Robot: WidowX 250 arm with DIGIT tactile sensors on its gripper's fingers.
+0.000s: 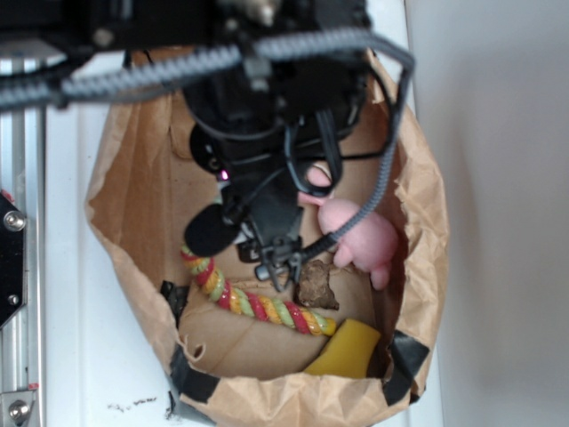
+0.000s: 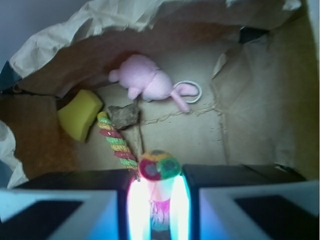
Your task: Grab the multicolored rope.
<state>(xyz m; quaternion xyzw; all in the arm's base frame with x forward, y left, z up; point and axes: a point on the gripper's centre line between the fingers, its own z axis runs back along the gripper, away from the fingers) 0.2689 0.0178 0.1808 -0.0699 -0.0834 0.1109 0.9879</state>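
Nearest the wrist camera, the tool (image 2: 159, 200) stands with its two pads either side of the knotted end of the multicolored rope (image 2: 120, 145); whether they already pinch it or stand just clear I cannot tell. The rope lies on the floor of the paper bag (image 2: 250, 125), its free tip reaching toward the yellow sponge (image 2: 80, 115) at the bag's corner. If the grip holds only the knot's edge, the rope could slip out on lifting. Just beside the rope's far end sits a brown lump (image 2: 125, 116), which a dragging rope might snag. Further off, the pink plush (image 2: 147, 82) lies near the bag's far wall, well clear.
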